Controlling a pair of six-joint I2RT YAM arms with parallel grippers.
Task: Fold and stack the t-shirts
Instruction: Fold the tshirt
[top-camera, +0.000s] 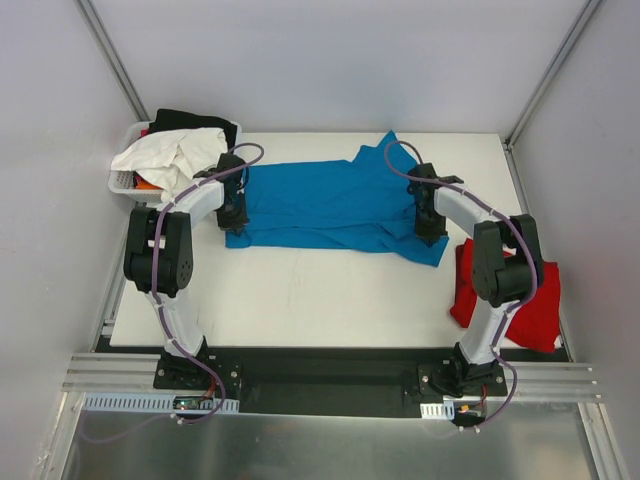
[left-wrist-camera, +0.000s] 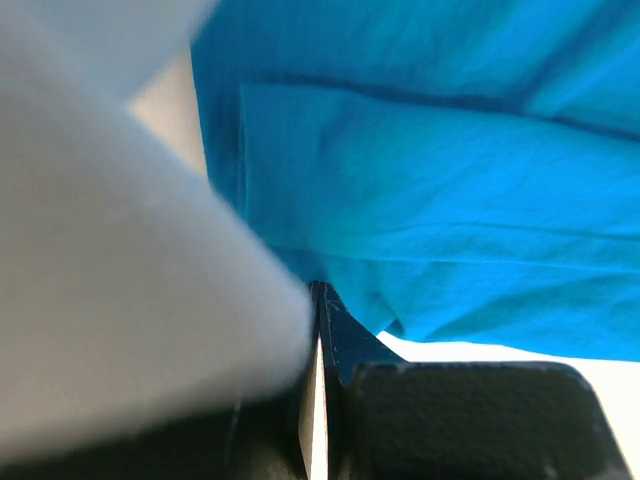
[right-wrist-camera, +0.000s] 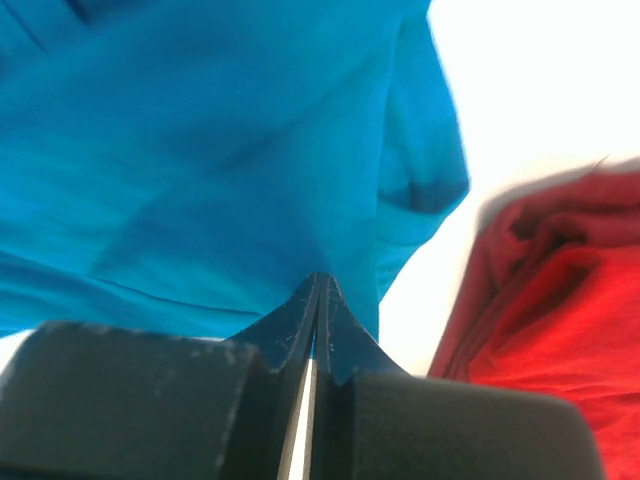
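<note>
Far L, back corner of the counter (top-camera: 320, 295): white basket (top-camera: 122, 182) with a white cloth (top-camera: 165, 152) heaped in it and a black cloth (top-camera: 185, 120) behind; L arm reaches fwd beside it; L pincer (top-camera: 233, 212) is down at the L edge of the blue t-shirt (top-camera: 320, 200); in the wrist view its jaws are pressed together, tips meeting at the cloth's hem; can't tell if any fabric is nipped between them. Blue shirt lies spread across mid-counter, long axis L to R, creased, with a doubled-over layer along the near side. R pincer (top-camera: 430, 228) is down on the shirt's R end, jaws likewise closed tight, tips against blue cloth; nipped or not, can't tell. Red t-shirt (top-camera: 525, 305) sits bunched at the counter's R edge, just beside the R arm, apart from the blue one.
</note>
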